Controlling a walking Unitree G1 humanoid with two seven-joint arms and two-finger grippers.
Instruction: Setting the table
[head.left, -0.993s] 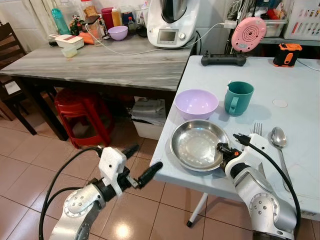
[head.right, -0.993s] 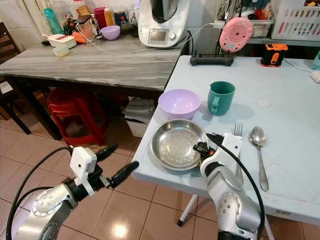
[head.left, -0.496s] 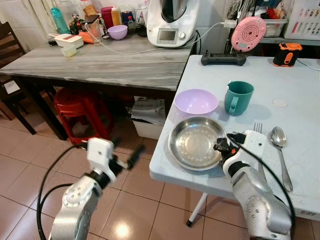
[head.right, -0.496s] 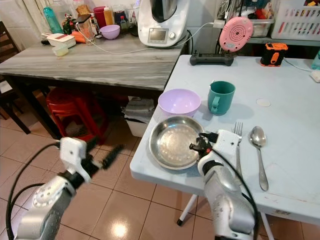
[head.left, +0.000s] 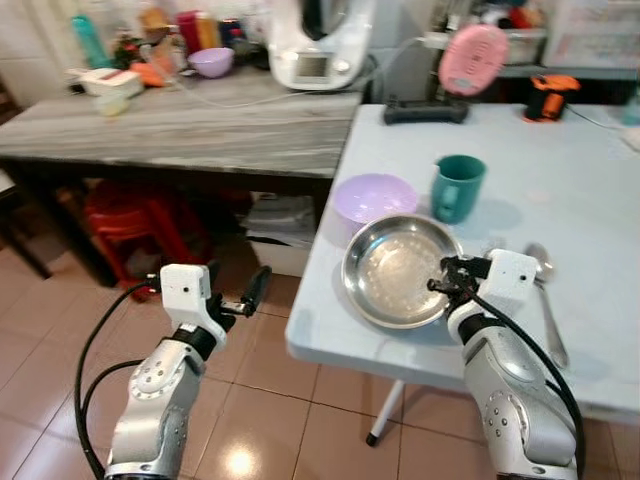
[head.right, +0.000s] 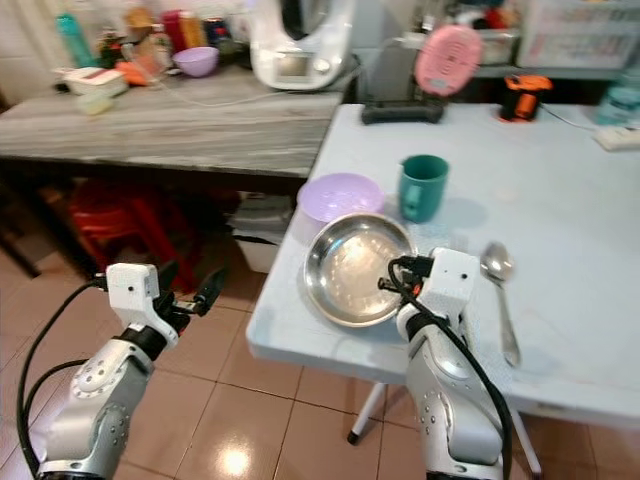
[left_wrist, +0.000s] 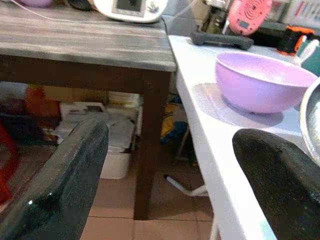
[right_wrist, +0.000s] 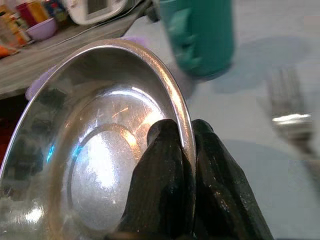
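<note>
A round steel plate (head.left: 395, 285) is held up near the front left corner of the pale blue table (head.left: 560, 180). My right gripper (head.left: 441, 286) is shut on the plate's right rim, which passes between the two black fingers (right_wrist: 165, 150). Behind the plate stand a lilac bowl (head.left: 374, 197) and a teal mug (head.left: 458, 187). A fork (right_wrist: 287, 107) and a spoon (head.left: 546, 300) lie to the right of the plate, the fork partly hidden by my wrist. My left gripper (head.left: 243, 294) hangs open over the floor, left of the table's edge, with nothing between its fingers (left_wrist: 65, 185).
A grey wooden table (head.left: 190, 120) at the back left carries a white kitchen machine (head.left: 312, 45) and several bottles. A red stool (head.left: 120, 215) and boxes sit under it. At the blue table's far end are a black remote (head.left: 425, 112), a pink device (head.left: 472, 58) and an orange tape measure (head.left: 550, 95).
The whole view has shifted. My right gripper, still shut on the rim, has lifted it slightly off the table. My left arm has pulled back to the left.
</note>
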